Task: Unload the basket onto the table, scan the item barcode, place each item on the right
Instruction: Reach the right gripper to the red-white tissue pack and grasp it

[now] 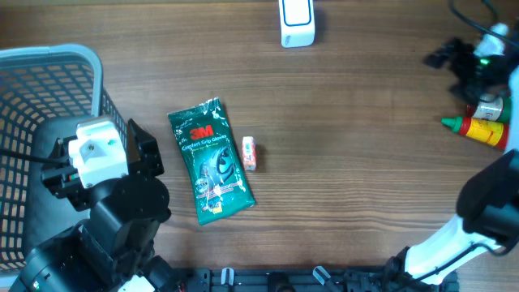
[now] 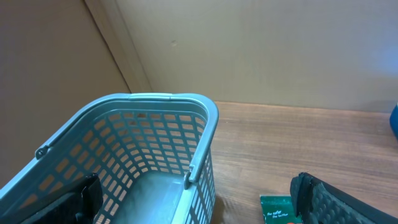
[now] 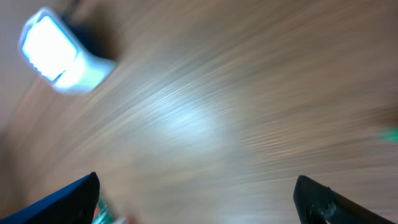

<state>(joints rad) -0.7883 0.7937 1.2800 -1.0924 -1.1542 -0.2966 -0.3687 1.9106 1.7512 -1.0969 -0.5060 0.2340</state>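
At the table [image 1: 365, 97], both of my arms are out and neither is holding anything. My left tool [image 2: 196, 186] hangs released over the near corner of a pale blue mesh basket [image 2: 155, 106] at the table's left end. Its two dark fingers [image 2: 336, 199] are spread wide, with the basket's rim and wall and some bare wood seen between them.

A green 3M packet [image 1: 211, 161] lies flat on the wood just to the right of that arm, printed face up and its long side tilted slightly. One corner of it shows in the left wrist view. A small white-and-orange box [image 1: 249, 152] lies just beside the packet's right edge, not touching it.

The white barcode scanner [image 1: 297, 23] stands at the far edge of the table, near the middle and well apart from both items.

My right tool [image 3: 196, 196] is also spread open, with bare wood between its fingers. Its wrist view is smeared, and the scanner shows there only as a bright blur at upper left. From overhead, this tool sits at the table's far right. A yellow bottle [image 1: 478, 128] with a green tip lies on its side just in front of it. The two do not touch.
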